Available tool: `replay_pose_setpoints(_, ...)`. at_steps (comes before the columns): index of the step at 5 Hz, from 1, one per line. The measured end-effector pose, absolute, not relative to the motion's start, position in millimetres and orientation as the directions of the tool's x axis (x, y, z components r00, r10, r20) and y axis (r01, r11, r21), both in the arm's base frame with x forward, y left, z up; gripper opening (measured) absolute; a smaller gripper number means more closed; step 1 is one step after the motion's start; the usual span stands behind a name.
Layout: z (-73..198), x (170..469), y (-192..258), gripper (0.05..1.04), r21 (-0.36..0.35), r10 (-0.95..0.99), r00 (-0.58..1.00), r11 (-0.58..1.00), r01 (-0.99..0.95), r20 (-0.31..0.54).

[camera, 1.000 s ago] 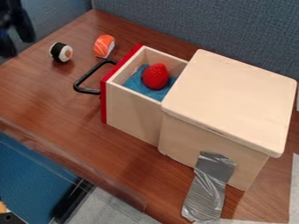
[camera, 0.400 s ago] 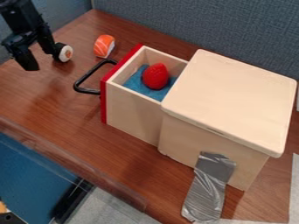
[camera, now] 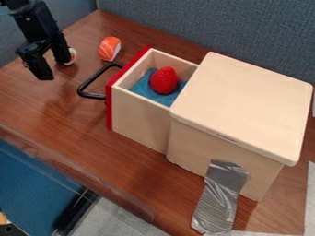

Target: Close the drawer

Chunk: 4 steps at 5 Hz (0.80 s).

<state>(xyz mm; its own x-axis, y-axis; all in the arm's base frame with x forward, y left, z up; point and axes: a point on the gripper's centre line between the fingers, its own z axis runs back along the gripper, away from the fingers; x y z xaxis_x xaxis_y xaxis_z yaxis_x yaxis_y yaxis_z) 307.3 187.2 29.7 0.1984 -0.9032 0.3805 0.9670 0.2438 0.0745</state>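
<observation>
Jaws apart and empty, the gripper (camera: pixel 53 65) hangs near the red-fronted wooden drawer (camera: pixel 138 120), which juts from its smooth box (camera: pixel 243 101) on the grainy desk (camera: pixel 67 108), bent metal-like handle (camera: pixel 91 82) outward, strawberry (camera: pixel 164 80) inside, orange sushi (camera: pixel 109 48) nearby and a roll (camera: pixel 73 56) partly behind one jaw.

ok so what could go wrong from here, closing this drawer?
- The gripper is right by the sushi roll; it could knock it on the way in.
- The black handle sticks out from the red front, so an off-center push there might skew the drawer or slip off.
- The strawberry sits on blue cloth in the open part; if it's too tall, it may catch on the box.
</observation>
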Motion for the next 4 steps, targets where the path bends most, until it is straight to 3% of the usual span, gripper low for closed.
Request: replay_pose_setpoints(4,5.5,313.4,146.5,1.000,0.082,-0.914,0.194,0.237,0.968,0.358)
